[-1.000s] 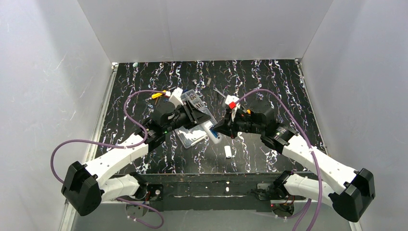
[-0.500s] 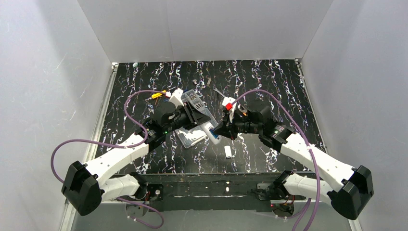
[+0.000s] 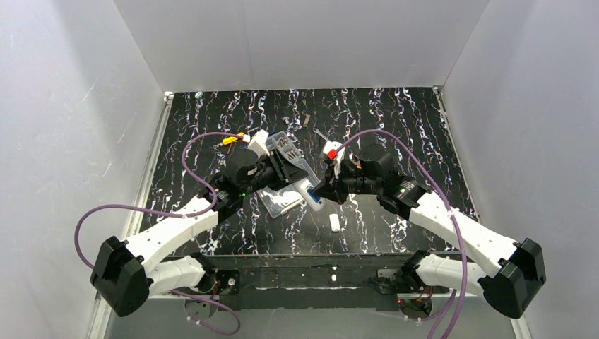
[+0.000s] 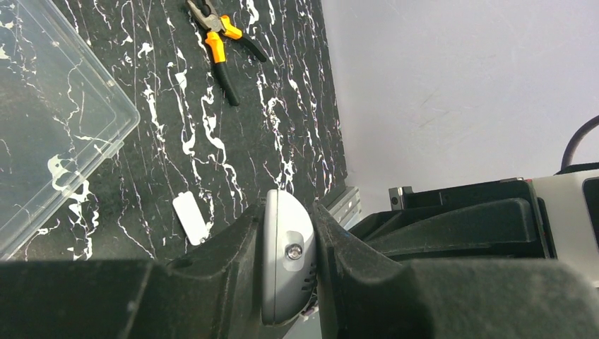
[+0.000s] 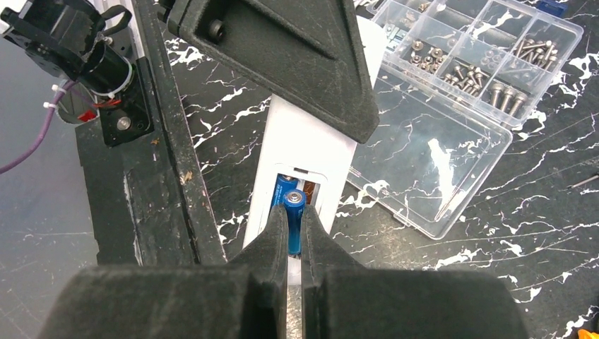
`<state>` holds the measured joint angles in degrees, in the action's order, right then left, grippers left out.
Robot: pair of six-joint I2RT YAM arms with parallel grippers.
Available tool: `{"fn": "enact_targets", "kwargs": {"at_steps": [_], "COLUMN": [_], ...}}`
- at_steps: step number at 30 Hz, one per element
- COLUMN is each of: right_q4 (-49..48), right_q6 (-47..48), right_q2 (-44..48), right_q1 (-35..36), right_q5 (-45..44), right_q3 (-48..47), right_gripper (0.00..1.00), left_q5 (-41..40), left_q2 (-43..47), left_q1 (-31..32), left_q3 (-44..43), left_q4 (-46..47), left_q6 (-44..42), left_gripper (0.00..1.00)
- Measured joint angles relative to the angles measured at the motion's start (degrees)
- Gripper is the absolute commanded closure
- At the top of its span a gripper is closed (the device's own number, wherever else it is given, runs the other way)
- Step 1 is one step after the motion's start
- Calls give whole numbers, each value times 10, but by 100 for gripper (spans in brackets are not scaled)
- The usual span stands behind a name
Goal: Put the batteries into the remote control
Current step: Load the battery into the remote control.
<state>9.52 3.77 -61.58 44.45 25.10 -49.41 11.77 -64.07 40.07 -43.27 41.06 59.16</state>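
Right gripper (image 5: 294,224) edged leftward, pinching 1 battery (image 5: 294,203) over the remote control (image 5: 311,152), which left gripper (image 4: 286,219) clamps.

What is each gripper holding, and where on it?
Left gripper: the remote control, clamped near one end. Right gripper: a blue battery, pinched by its lower half.
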Motion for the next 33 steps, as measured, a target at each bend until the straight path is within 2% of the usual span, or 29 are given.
{"fn": "enact_targets", "kwargs": {"at_steps": [7, 24, 27, 33], "right_q4": [-2, -4, -4, -3], "right_q6": [-6, -5, -6, -5], "right_q2": [-3, 4, 5, 11], "right_q1": [2, 3, 3, 2], "right_q5": [-11, -22, -26, -42], "right_q3": [0, 0, 0, 3], "right_gripper": [78, 69, 53, 48], "left_q5": [-5, -11, -10, -6], "left_q2": [0, 0, 0, 0], "left_q1": [0, 0, 0, 1], "left_q3": [0, 0, 0, 0], "left_q4": [0, 10, 11, 12], "left_q6": [0, 3, 5, 5], "left_gripper": [100, 100, 100, 100]}}
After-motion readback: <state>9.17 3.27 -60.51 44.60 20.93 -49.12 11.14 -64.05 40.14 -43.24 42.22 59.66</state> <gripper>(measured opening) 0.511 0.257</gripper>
